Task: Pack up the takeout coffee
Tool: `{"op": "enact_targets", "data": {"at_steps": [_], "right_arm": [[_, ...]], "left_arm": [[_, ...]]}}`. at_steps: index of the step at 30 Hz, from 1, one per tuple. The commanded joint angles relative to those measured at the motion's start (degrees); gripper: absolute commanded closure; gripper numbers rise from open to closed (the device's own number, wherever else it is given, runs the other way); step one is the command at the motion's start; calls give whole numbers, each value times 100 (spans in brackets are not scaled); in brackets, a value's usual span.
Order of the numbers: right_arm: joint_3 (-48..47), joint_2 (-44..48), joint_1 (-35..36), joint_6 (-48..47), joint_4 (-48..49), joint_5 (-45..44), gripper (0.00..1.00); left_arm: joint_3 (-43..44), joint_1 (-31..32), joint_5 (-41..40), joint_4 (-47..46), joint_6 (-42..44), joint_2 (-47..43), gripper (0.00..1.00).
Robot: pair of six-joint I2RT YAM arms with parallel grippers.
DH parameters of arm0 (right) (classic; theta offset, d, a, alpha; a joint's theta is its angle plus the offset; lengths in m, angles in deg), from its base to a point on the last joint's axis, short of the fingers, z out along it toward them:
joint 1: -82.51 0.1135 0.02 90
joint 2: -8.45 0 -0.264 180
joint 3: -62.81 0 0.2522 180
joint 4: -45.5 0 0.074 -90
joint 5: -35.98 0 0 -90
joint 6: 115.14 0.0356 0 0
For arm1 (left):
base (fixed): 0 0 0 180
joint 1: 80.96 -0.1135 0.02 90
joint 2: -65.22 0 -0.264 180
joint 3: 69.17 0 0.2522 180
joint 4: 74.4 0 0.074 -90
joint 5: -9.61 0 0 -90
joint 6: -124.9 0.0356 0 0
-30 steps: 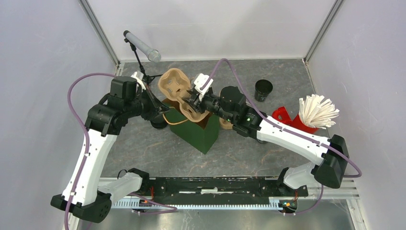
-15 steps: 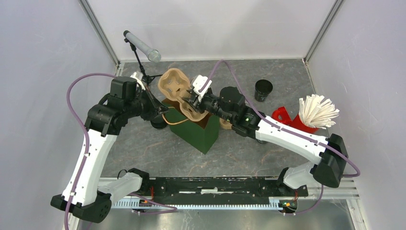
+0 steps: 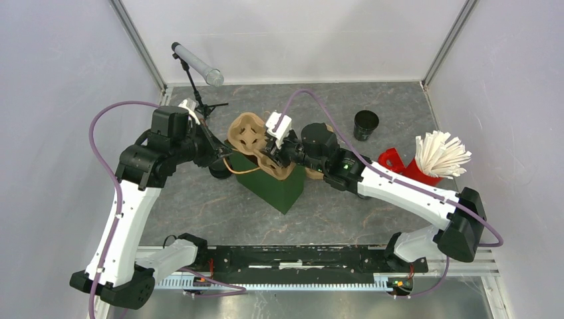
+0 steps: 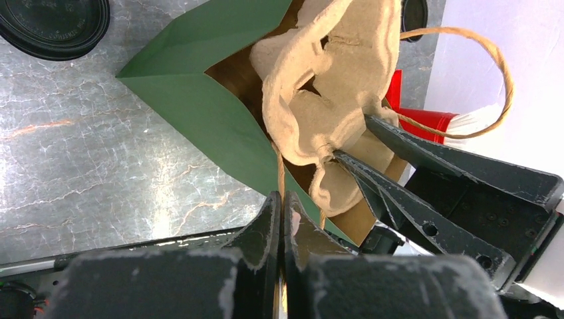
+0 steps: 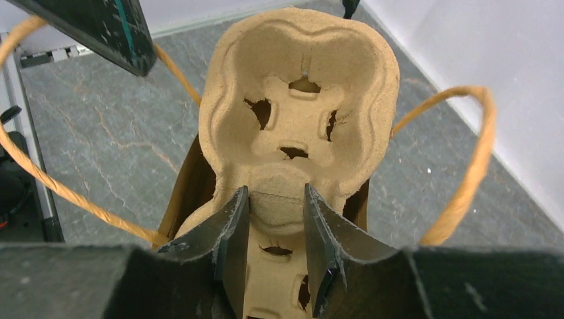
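The lidded takeout coffee is not in view. A brown pulp cup tray (image 3: pixel 247 133) stands on edge, its lower end inside the mouth of the green paper bag (image 3: pixel 276 187). My right gripper (image 3: pixel 269 149) is shut on the tray's middle ridge; the right wrist view shows the gripper (image 5: pixel 273 199) and the tray (image 5: pixel 299 100). My left gripper (image 3: pixel 225 157) is shut on the bag's twine handle at the near rim; the left wrist view shows the gripper (image 4: pixel 282 199), the bag (image 4: pixel 199 113) and the tray (image 4: pixel 332 86).
A lidless black cup (image 3: pixel 366 124) stands at the back right. A red holder (image 3: pixel 392 159) with white sticks (image 3: pixel 442 154) is at the right. A squat black round piece (image 4: pixel 53 23) lies left of the bag. A microphone stand (image 3: pixel 196 63) is at the back left.
My right gripper has moved down with the tray, so the tray sits lower in the bag's mouth. The left gripper has stayed on the handle.
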Motion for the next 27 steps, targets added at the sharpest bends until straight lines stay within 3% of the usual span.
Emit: {"op": "enact_targets", "data": {"at_steps": [1,17,27], "right_arm": [[-323,154,-17,215,-520,-170,63],[-612,-209,-21,395,-1291,0,63],[-332,-370,-21,715,-1118,47,63]], "left_arm": [[201,-33,-126,92,102,-27,98],[193,-33,-83,125,109,-104,98],[221,-33,84,293,133,-22,98]]}}
